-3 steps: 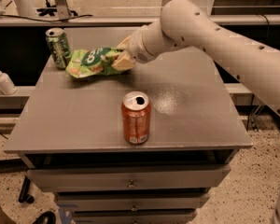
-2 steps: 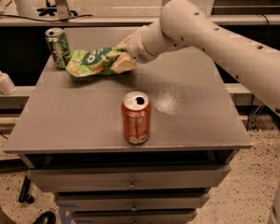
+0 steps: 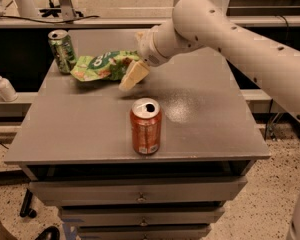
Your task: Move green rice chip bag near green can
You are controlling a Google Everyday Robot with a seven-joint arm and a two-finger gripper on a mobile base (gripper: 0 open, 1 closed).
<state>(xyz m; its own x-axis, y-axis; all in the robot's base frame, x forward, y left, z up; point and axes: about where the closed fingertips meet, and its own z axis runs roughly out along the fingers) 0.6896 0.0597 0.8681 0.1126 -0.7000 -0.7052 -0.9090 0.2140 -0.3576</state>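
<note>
The green rice chip bag (image 3: 102, 66) lies crinkled on the grey table (image 3: 205, 114) at the back left. Its left end is right next to the green can (image 3: 62, 50), which stands upright at the table's back left corner. My gripper (image 3: 136, 56) is at the bag's right end, with the white arm coming in from the right. Its jaws stand open: one pale finger (image 3: 133, 77) points down towards the table just right of the bag, and the other (image 3: 139, 35) shows above it. The bag rests on the table.
An orange-red soda can (image 3: 146, 126) stands upright near the table's front middle. A white pump bottle (image 3: 3, 86) sits on a lower shelf to the left. Drawers run below the table's front edge.
The lower finger has swung down and away from the bag's right end. The bag and both cans have stayed in place.
</note>
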